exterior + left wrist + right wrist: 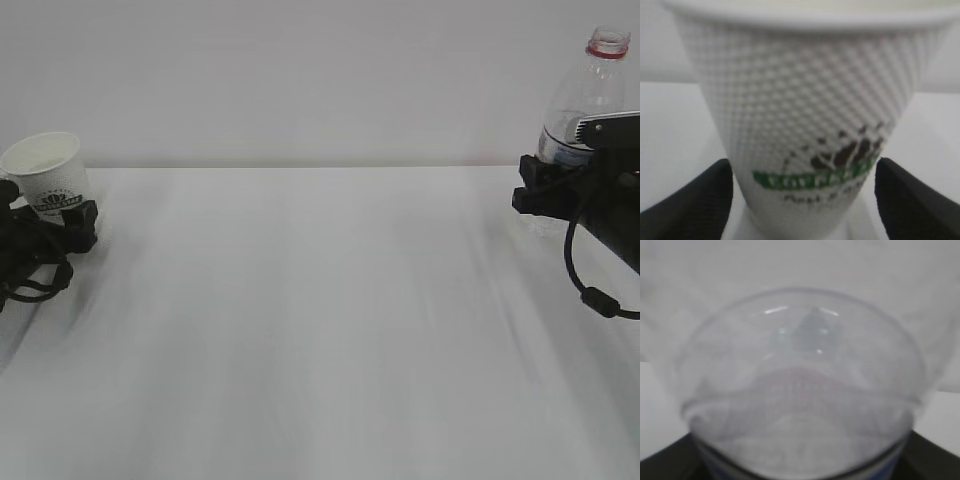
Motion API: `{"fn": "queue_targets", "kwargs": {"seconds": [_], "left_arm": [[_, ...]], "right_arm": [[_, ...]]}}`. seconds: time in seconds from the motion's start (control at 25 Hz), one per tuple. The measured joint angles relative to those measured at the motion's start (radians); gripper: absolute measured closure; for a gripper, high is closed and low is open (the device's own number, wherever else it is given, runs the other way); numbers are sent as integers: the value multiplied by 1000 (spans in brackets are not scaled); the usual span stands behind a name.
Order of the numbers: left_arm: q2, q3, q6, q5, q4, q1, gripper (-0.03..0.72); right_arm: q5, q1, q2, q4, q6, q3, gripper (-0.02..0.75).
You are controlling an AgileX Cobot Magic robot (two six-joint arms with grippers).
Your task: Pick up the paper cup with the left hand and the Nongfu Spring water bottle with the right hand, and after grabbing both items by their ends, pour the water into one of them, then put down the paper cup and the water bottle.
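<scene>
At the table's point(320, 330) far left edge, my left hand point(45, 240) brackets the paper cup point(48, 178), which stands upright; its fingers point(690, 205) sit just clear of the cup's base, jaws spread wide. At the far right edge, my right hand point(560, 185) grips the Nongfu Spring water bottle point(585, 95) about its middle, capless neck uppermost.

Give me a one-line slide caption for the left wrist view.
Paper cup upright between the left gripper's black fingers, gaps visible on both sides.
</scene>
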Motion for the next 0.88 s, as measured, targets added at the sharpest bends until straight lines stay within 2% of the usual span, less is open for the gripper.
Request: {"fn": "queue_targets", "kwargs": {"seconds": [0.32, 0.64, 0.72, 0.88], "left_arm": [[-69, 180, 0, -7, 0, 0, 34], [-322, 350, 0, -7, 11, 0, 36], [-399, 377, 0, -7, 31, 0, 40], [-576, 428, 0, -7, 165, 0, 46]], "right_arm": [[0, 0, 0, 0, 0, 0, 253], [0, 0, 0, 0, 0, 0, 253], [0, 0, 0, 0, 0, 0, 253], [0, 0, 0, 0, 0, 0, 253]]}}
